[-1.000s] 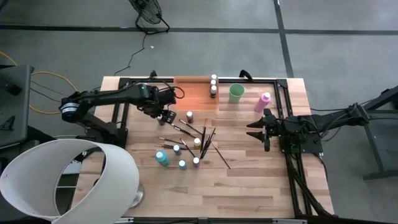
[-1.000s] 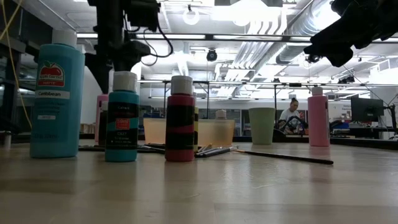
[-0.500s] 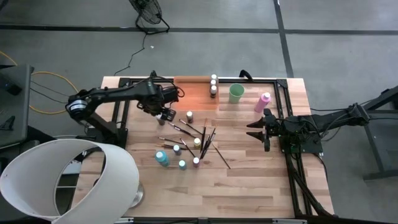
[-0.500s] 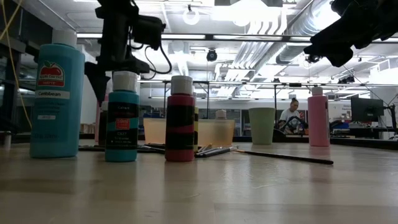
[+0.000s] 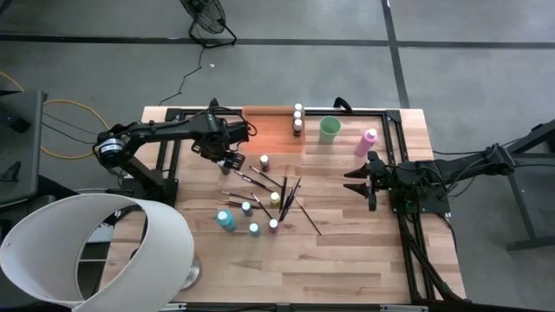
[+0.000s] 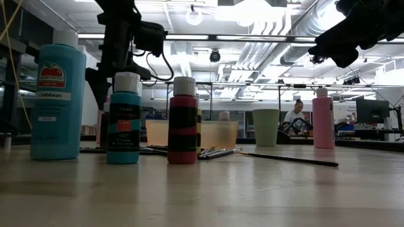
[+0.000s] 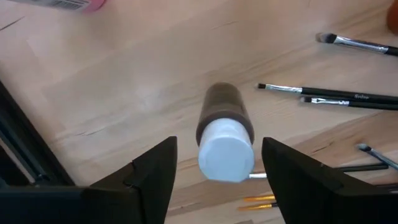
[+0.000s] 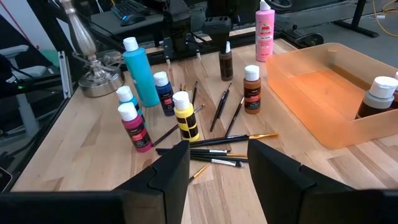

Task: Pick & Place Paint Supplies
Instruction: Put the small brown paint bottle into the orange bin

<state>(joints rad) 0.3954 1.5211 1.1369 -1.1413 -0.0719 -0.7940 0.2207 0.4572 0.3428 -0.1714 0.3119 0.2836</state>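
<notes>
— Left gripper [image 7: 219,147] over the left part of the table [image 5: 364,251], just short of the orange tray [image 5: 270,130]; fingers [image 7: 155,168] spread apart, clasping nothing

— And lying where, against the brown bottle [image 7: 222,106]?

— Straddling it: upright on the wood, white cap between the two fingers, a gap showing on each side. Beyond it, dark-handled brushes [image 7: 336,93] lying flat on the boards

— Right gripper [image 8: 217,155]?

— Parked at the right side of the table, parted too, empty, facing the cluster of bottles and brushes

— Anything readable?

— On the tall teal bottle [image 6: 57,94] in the low view: a red apple mark and "Caribbean" under it. Print on the small teal bottle [image 6: 124,120] and the red bottle [image 6: 184,123] too fine to make out

— Changed since a second ago?

— Left arm swung a little, with the gripper lowered slightly toward the brown bottle. Bottles, brushes and right arm as before
</notes>
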